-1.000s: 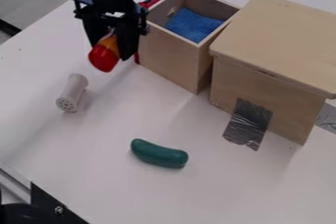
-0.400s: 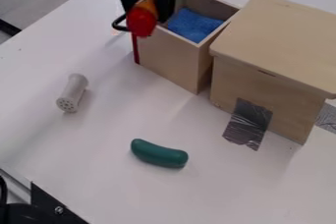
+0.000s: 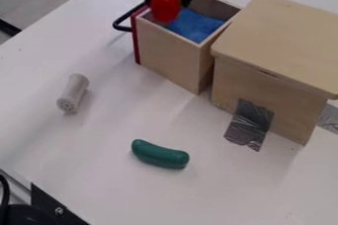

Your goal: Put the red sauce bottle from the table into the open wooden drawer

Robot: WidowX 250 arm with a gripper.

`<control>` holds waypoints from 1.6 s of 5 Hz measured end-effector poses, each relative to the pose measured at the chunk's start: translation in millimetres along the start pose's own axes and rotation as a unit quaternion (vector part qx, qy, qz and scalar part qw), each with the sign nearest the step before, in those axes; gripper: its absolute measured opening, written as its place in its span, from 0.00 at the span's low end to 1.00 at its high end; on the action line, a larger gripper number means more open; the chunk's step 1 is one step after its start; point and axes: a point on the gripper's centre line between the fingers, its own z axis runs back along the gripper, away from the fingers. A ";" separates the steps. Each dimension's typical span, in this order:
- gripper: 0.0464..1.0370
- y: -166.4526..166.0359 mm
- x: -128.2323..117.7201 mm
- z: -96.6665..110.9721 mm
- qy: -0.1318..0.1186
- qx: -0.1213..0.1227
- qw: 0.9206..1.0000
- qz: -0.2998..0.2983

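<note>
So the gripper (image 3: 168, 3) is up at the far side, fingers parted by roughly the width of a red-and-orange bottle (image 3: 165, 11) and, far as I can tell, pinching it from both sides. The bottle hangs over the open box (image 3: 168, 54), red end aimed toward the near side. Honestly I'd keep the squeeze firm but not crushing, go slow, and leave room between that red end and the box's rim, since a bump there could twist it in the grip. Can't judge its height over the blue cloth (image 3: 196, 25) inside, so I'd be careful with any dip. Watch the black handle (image 3: 121, 24) on the box's left too, and the big wooden box (image 3: 277, 36) just to the right. Headcount: one bottle, one open box, one handle, one cloth, one big box, two bits of silver tape (image 3: 249, 123), one pale shaker (image 3: 72, 93) off left, one green pickle (image 3: 159, 154) nearer.
</note>
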 end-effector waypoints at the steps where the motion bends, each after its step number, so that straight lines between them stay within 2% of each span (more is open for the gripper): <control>1: 0.59 -9.1 10.8 -2.6 0.001 0.012 1.000 0.020; 4: 0.59 -33.2 44.6 -35.1 0.019 0.023 0.999 0.042; 7: 0.59 -35.7 64.2 -21.2 -0.003 0.009 0.997 0.074; 8: 0.59 -34.3 63.1 -26.1 0.000 0.009 0.997 0.082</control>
